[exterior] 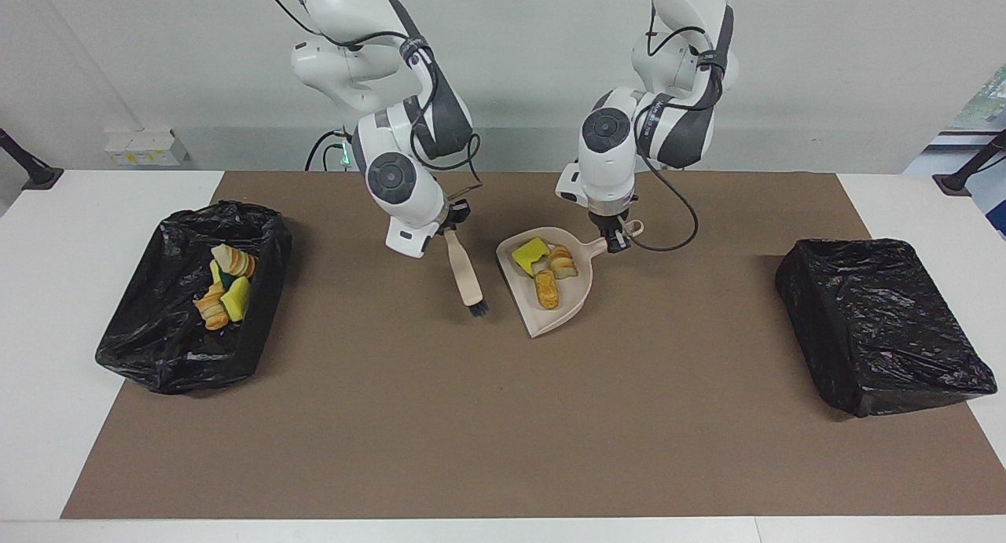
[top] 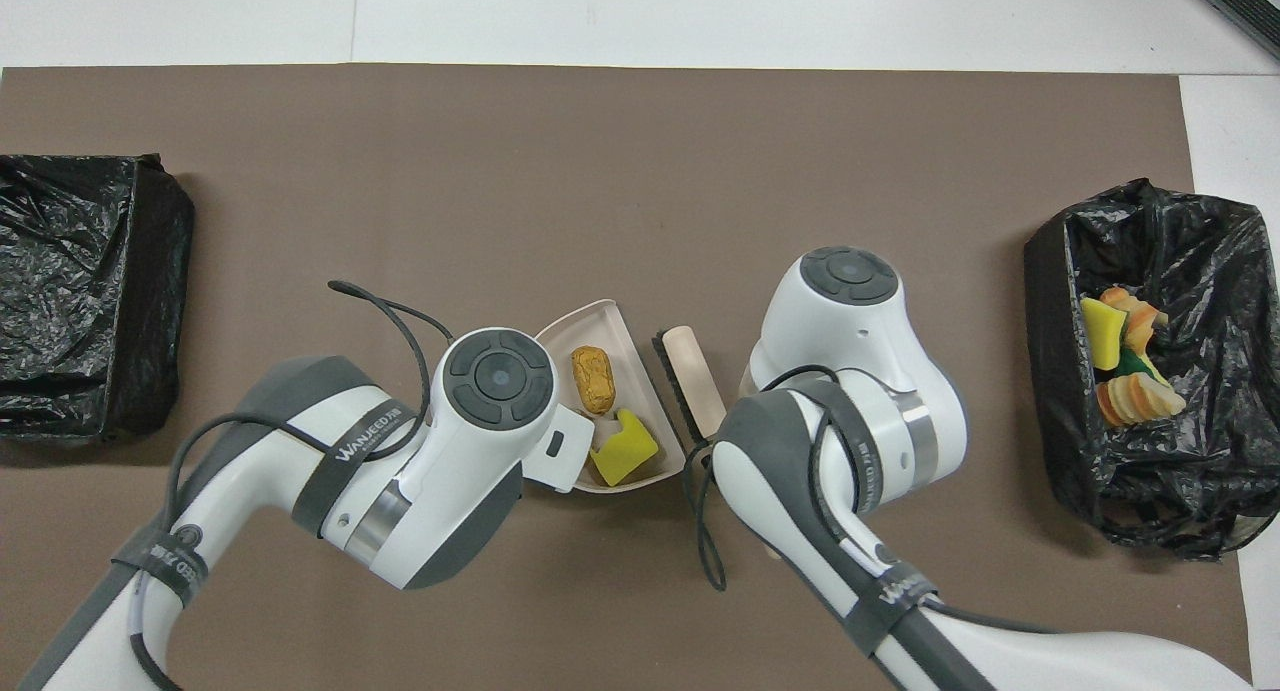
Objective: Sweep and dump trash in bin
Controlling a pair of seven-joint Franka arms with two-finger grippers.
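Observation:
The beige dustpan (exterior: 559,311) is at the middle of the brown mat and holds three pieces of trash: a yellow sponge chunk (exterior: 530,254) and two golden-brown bread pieces (exterior: 548,289). Only two of them also show in the overhead view (top: 592,378). My left gripper (exterior: 617,240) is shut on the dustpan's handle. My right gripper (exterior: 449,219) is shut on the beige brush (exterior: 468,276), bristles down beside the pan toward the right arm's end. The black-lined bin (exterior: 134,346) at the right arm's end holds several more scraps (exterior: 224,291).
A second black-bagged bin (exterior: 880,323) sits at the left arm's end of the mat (exterior: 503,433). In the overhead view the arms' wrists cover both grippers; the brush (top: 695,376) and the pan's rim (top: 585,316) show between them.

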